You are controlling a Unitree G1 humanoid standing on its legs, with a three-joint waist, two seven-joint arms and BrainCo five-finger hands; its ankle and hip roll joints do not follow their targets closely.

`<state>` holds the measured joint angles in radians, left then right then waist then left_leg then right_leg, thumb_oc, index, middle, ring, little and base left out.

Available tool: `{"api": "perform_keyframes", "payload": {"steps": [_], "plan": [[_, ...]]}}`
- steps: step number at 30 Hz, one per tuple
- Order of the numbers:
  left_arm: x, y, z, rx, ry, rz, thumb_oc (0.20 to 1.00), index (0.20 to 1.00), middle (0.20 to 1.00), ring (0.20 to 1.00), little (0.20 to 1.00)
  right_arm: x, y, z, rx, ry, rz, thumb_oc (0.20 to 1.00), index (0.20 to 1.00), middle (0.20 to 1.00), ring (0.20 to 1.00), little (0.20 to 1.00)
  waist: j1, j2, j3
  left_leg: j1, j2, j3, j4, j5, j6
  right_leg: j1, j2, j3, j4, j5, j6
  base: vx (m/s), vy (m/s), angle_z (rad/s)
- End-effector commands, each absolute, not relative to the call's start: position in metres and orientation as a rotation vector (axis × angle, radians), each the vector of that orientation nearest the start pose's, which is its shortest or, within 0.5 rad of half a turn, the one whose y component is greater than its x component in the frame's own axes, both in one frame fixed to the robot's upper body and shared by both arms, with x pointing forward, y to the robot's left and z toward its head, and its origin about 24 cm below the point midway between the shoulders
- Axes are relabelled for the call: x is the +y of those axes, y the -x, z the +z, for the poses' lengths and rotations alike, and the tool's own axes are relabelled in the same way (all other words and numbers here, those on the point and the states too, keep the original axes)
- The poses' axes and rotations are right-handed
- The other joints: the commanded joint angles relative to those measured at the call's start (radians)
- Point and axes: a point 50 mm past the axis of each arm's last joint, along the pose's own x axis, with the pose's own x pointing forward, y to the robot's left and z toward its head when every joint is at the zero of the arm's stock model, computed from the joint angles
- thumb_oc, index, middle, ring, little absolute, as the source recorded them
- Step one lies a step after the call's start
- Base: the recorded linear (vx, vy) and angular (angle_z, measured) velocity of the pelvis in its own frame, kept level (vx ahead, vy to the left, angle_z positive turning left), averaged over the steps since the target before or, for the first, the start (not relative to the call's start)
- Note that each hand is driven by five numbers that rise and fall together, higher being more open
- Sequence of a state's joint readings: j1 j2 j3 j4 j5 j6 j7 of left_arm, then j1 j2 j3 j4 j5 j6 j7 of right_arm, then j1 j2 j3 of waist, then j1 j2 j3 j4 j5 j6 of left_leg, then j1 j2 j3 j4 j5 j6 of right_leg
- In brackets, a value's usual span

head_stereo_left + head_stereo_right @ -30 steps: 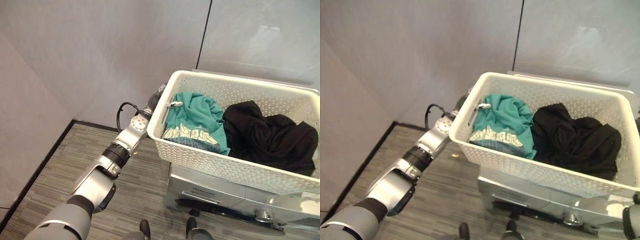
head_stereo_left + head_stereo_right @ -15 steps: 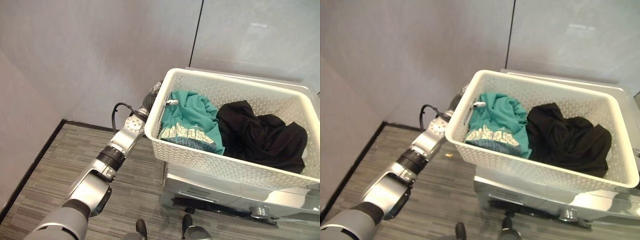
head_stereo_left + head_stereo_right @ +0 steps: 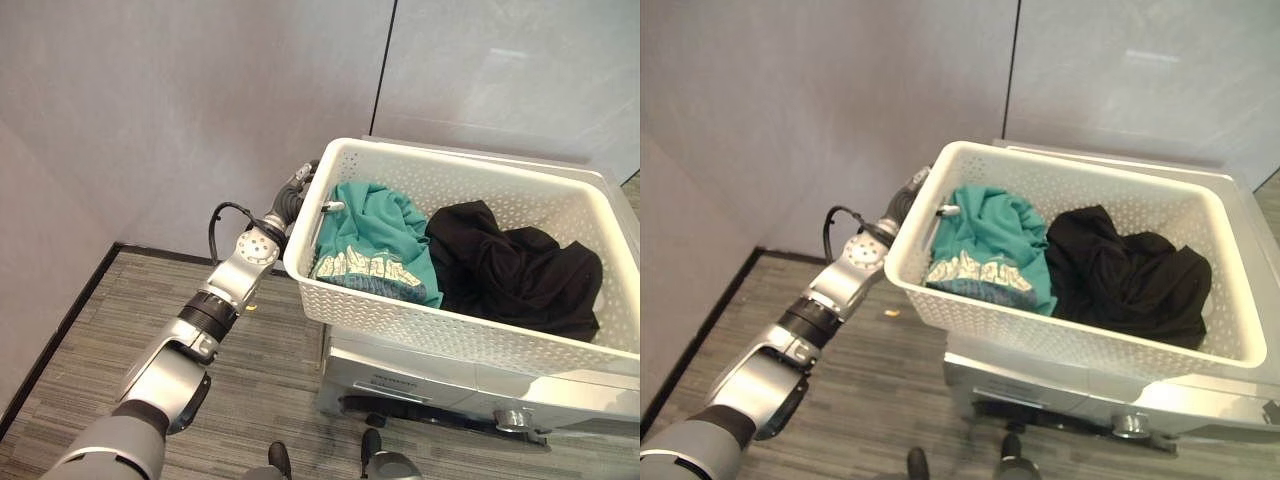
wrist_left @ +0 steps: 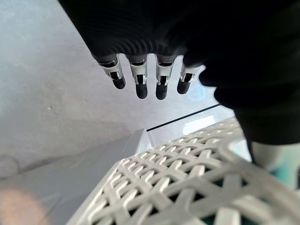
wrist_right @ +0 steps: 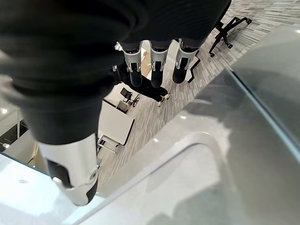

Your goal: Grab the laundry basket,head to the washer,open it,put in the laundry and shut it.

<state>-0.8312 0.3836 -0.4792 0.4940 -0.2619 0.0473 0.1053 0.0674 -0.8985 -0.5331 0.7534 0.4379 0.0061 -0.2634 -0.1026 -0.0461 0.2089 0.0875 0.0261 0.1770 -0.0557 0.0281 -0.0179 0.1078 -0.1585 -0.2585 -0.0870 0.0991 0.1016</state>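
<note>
A white perforated laundry basket [image 3: 440, 322] rests on top of the silver washer [image 3: 450, 385]. Inside it, a teal garment [image 3: 375, 245] lies at the left and a black garment [image 3: 515, 265] at the right. My left hand [image 3: 290, 195] is at the basket's left end, and its thumb tip [image 3: 330, 207] pokes through the handle slot into the basket. In the left wrist view its fingers [image 4: 140, 79] are outside the basket, in front of the grey wall. My right hand [image 5: 157, 61] is open, fingers straight and thumb apart, above the washer's glossy grey top [image 5: 225, 154].
Grey walls stand close behind and to the left of the washer. Striped grey carpet [image 3: 90, 340] lies to the washer's left, bounded by a dark baseboard. The washer's front panel and door [image 3: 440, 410] show beneath the basket.
The camera has shifted, so the whole scene sits a little differently. The basket stays on the washer with my left hand at its end. My right arm has left the right eye view's corner.
</note>
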Motion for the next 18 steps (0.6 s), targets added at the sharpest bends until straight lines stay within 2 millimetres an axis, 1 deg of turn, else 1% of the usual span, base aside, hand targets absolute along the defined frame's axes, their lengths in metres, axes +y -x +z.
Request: {"api": "perform_keyframes", "payload": {"steps": [1,2,3,4,5,6,7,8,9,10,11,12,13,16,18], "plan": [[0.117,-0.374,0.197,-0.376,-0.431,-0.245,1.000,1.000,1.000,1.000,1.000,-0.528,-0.082,0.148,0.330,0.547,-1.351,1.000,1.000,1.000,1.000,1.000,0.047,0.023,-0.035,0.000,0.071,0.035,0.066,-0.092,-0.017,0.018,-0.009,-0.059,0.049,-0.099,0.017,-0.01,-0.006,0.05],[0.125,-0.369,0.194,-0.380,-0.437,-0.245,1.000,1.000,1.000,1.000,1.000,-0.530,-0.064,0.143,0.372,0.555,-1.380,1.000,1.000,1.000,1.000,1.000,0.055,0.021,-0.036,-0.006,0.071,0.028,0.068,-0.092,-0.016,0.019,-0.010,-0.066,0.048,-0.099,0.017,0.00,-0.007,0.10],[0.135,-0.366,0.192,-0.382,-0.442,-0.228,1.000,1.000,1.000,1.000,1.000,-0.529,-0.052,0.131,0.413,0.538,-1.396,1.000,1.000,1.000,1.000,1.000,0.062,0.019,-0.031,-0.009,0.072,0.025,0.069,-0.091,-0.016,0.019,-0.010,-0.071,0.049,-0.099,0.017,0.00,-0.009,0.16],[0.135,-0.365,0.191,-0.380,-0.443,-0.231,1.000,1.000,1.000,1.000,1.000,-0.529,-0.050,0.130,0.416,0.539,-1.396,1.000,1.000,1.000,1.000,1.000,0.063,0.018,-0.033,-0.010,0.071,0.024,0.070,-0.091,-0.016,0.019,-0.010,-0.072,0.049,-0.099,0.017,-0.01,-0.015,0.12],[0.162,-0.349,0.188,-0.409,-0.487,-0.187,1.000,1.000,1.000,1.000,1.000,-0.520,-0.024,0.089,0.547,0.475,-1.401,1.000,1.000,1.000,1.000,1.000,0.082,0.015,-0.024,-0.018,0.072,0.012,0.074,-0.092,-0.015,0.018,-0.009,-0.079,0.050,-0.101,0.017,0.00,-0.020,0.07],[0.174,-0.341,0.183,-0.407,-0.500,-0.164,1.000,1.000,1.000,1.000,1.000,-0.513,-0.017,0.070,0.597,0.439,-1.390,1.000,1.000,1.000,1.000,1.000,0.090,0.016,-0.018,-0.019,0.074,0.009,0.076,-0.097,-0.016,0.019,-0.008,-0.080,0.051,-0.105,0.018,-0.02,-0.018,0.05],[0.175,-0.340,0.182,-0.404,-0.502,-0.163,1.000,1.000,1.000,1.000,1.000,-0.512,-0.017,0.070,0.598,0.440,-1.387,1.000,1.000,1.000,1.000,1.000,0.088,0.013,-0.021,-0.022,0.073,0.009,0.076,-0.092,-0.015,0.016,-0.010,-0.080,0.050,-0.102,0.017,-0.02,-0.023,0.09],[0.211,-0.318,0.157,-0.336,-0.515,-0.075,1.000,1.000,1.000,1.000,1.000,-0.485,-0.007,0.018,0.697,0.301,-1.331,1.000,1.000,1.000,1.000,1.000,0.104,0.010,-0.009,-0.031,0.075,0.005,0.081,-0.093,-0.014,0.011,-0.010,-0.081,0.052,-0.102,0.015,-0.02,-0.020,0.12],[0.227,-0.307,0.143,-0.288,-0.513,-0.031,1.000,1.000,1.000,1.000,1.000,-0.472,0.002,-0.004,0.750,0.236,-1.323,1.000,1.000,1.000,1.000,1.000,0.113,0.013,-0.003,-0.031,0.076,0.003,0.084,-0.098,-0.015,0.013,-0.010,-0.081,0.052,-0.106,0.015,-0.02,-0.020,0.05],[0.229,-0.306,0.143,-0.285,-0.515,-0.028,1.000,1.000,1.000,1.000,1.000,-0.472,0.001,-0.004,0.751,0.238,-1.319,1.000,1.000,1.000,1.000,1.000,0.110,0.009,-0.006,-0.034,0.074,0.004,0.084,-0.093,-0.014,0.010,-0.011,-0.081,0.051,-0.102,0.014,0.00,0.000,0.00],[0.267,-0.276,0.115,-0.173,-0.583,0.088,1.000,1.000,1.000,1.000,1.000,-0.434,0.016,-0.053,0.895,0.095,-1.252,1.000,1.000,1.000,1.000,1.000,0.125,0.008,0.001,-0.040,0.074,0.002,0.091,-0.095,-0.015,0.011,-0.011,-0.087,0.050,-0.104,0.011,0.00,0.000,0.00],[0.278,-0.263,0.106,-0.134,-0.616,0.124,1.000,1.000,1.000,1.000,1.000,-0.423,0.021,-0.065,0.937,0.053,-1.238,1.000,1.000,1.000,1.000,1.000,0.130,0.006,0.001,-0.041,0.074,0.002,0.092,-0.095,-0.015,0.012,-0.011,-0.088,0.049,-0.104,0.010,0.00,-0.046,0.07],[0.300,-0.238,0.086,-0.029,-0.662,0.191,1.000,1.000,1.000,1.000,1.000,-0.395,0.040,-0.091,1.074,-0.030,-1.201,1.000,1.000,1.000,1.000,1.000,0.142,0.000,0.004,-0.045,0.076,0.001,0.097,-0.096,-0.018,0.012,-0.011,-0.089,0.050,-0.105,0.008,0.00,-0.041,0.10],[0.323,-0.204,0.055,0.122,-0.652,0.289,1.000,1.000,1.000,1.000,1.000,-0.354,0.068,-0.117,1.260,-0.143,-1.151,1.000,1.000,1.000,1.000,1.000,0.165,-0.003,0.008,-0.048,0.080,-0.004,0.104,-0.101,-0.020,0.019,-0.010,-0.101,0.053,-0.112,0.005,0.00,-0.032,0.11],[0.327,-0.192,0.035,0.208,-0.635,0.315,1.000,1.000,1.000,1.000,1.000,-0.332,0.075,-0.129,1.360,-0.185,-1.101,1.000,1.000,1.000,1.000,1.000,0.175,-0.004,0.008,-0.050,0.081,-0.007,0.103,-0.099,-0.021,0.020,-0.010,-0.109,0.054,-0.114,0.004,0.01,-0.013,0.20]]}}
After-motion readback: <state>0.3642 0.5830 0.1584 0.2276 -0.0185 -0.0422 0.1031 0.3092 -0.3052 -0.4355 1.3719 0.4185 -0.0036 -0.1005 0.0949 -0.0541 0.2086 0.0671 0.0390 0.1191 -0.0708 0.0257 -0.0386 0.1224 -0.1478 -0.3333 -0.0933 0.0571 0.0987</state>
